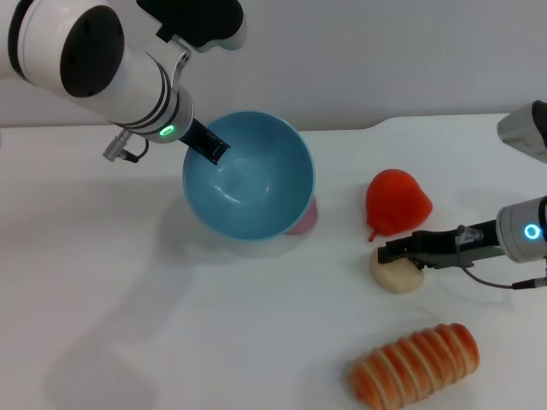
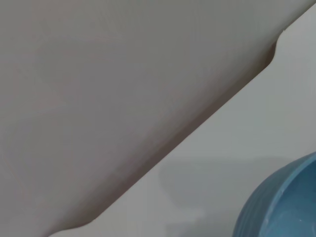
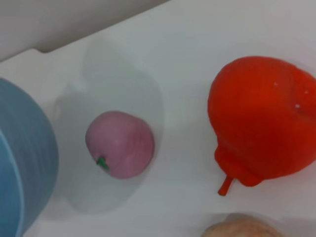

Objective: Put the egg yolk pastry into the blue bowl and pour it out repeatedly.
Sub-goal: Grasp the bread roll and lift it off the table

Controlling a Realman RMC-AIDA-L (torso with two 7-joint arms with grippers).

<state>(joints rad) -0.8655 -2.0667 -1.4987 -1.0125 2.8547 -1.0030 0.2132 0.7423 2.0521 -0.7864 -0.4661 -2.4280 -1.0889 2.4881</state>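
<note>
Left pincer pinches the tilted blue bowl by its rim; right pincer, spread, straddles the egg yolk pastry. A centred, gentle squeeze should prevent crushing.

Hidden and cut-off parts

The blue bowl hides most of the pink ball; the right end effector covers the egg yolk pastry's top; its finger spread is unclear.

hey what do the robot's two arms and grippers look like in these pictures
Both arms have glossy white rounded casings with black joint caps. The left gripper has black fingers behind a black-banded wrist with a green ring light and a small metal plug. The right gripper is black too, with a blue ring light and thin dark cables.
</note>
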